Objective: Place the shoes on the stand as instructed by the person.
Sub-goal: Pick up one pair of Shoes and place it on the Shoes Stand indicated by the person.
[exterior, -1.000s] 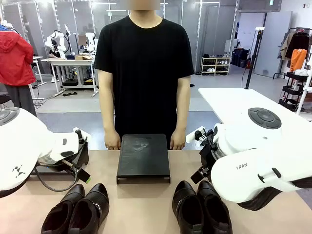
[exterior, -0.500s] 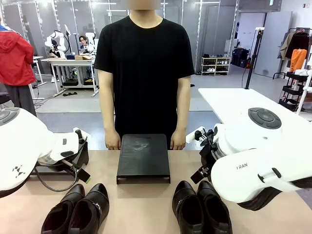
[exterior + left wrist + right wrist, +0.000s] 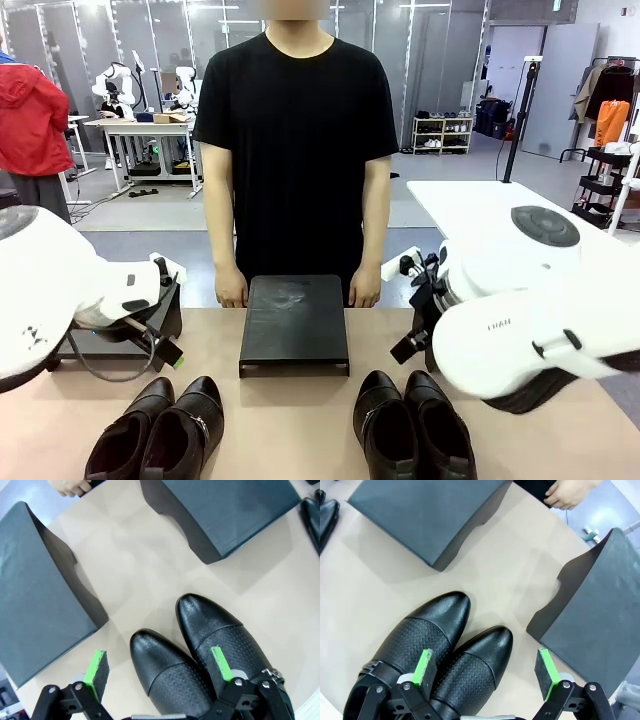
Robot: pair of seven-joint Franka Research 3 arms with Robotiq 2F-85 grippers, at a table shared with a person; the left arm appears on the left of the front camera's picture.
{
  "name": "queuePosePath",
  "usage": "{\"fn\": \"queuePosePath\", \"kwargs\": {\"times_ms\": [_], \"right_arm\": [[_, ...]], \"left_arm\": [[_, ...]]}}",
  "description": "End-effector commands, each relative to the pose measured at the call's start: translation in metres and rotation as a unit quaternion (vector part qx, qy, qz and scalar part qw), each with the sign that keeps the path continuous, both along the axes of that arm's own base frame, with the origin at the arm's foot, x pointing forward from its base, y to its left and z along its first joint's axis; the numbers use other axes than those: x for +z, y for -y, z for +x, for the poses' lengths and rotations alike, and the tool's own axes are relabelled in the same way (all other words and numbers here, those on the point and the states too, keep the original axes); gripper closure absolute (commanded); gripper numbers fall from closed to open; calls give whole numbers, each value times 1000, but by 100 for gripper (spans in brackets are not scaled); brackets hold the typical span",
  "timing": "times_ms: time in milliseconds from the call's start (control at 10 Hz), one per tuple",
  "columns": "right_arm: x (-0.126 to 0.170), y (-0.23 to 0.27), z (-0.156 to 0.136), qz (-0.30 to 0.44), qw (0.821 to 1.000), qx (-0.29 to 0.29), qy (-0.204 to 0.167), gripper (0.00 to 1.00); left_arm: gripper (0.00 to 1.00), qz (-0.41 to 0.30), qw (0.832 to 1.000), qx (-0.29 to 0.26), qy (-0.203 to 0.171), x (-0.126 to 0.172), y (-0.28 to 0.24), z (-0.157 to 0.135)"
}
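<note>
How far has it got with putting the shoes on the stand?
Nothing done: no shoe is on the middle stand; the left pair and right pair sit on the table. Nothing is in hand: the left end effector and right end effector hover open over the shoes. All the placing is left; the person's hands rest at the table's far edge.

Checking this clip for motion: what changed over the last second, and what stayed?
The right arm lifted slightly and the left arm lifted a little. Nothing was taken hold of or let go: the left tool and right tool hang open over shoes. The left pair, right pair, stand and person's hands stayed put.
</note>
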State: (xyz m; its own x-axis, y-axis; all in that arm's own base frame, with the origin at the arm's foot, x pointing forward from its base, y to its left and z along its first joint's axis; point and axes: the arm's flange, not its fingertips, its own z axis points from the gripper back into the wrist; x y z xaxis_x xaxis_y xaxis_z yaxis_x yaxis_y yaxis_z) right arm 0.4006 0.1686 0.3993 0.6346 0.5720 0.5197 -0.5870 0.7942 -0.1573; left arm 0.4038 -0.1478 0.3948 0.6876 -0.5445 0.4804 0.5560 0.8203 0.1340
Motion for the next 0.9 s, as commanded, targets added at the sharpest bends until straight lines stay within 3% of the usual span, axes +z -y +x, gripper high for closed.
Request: {"fn": "queuePosePath", "kwargs": {"times_ms": [0,100,300,500,800], "right_arm": [[36,7,7,2,1000,15,-23,0],[51,9,4,19,998,30,-44,0],[91,37,-1,105,989,45,-98,0],[112,82,-6,205,965,57,-152,0],[120,163,-21,346,911,72,-212,0]], "left_arm": [[0,-2,1000,-10,-25,38,-13,4],[0,-21,999,-8,-41,56,-17,3],[0,-131,984,-27,-119,97,-44,-4],[0,-207,959,-79,-177,123,-93,-13],[0,-335,911,-120,-207,132,-171,-29]]}}
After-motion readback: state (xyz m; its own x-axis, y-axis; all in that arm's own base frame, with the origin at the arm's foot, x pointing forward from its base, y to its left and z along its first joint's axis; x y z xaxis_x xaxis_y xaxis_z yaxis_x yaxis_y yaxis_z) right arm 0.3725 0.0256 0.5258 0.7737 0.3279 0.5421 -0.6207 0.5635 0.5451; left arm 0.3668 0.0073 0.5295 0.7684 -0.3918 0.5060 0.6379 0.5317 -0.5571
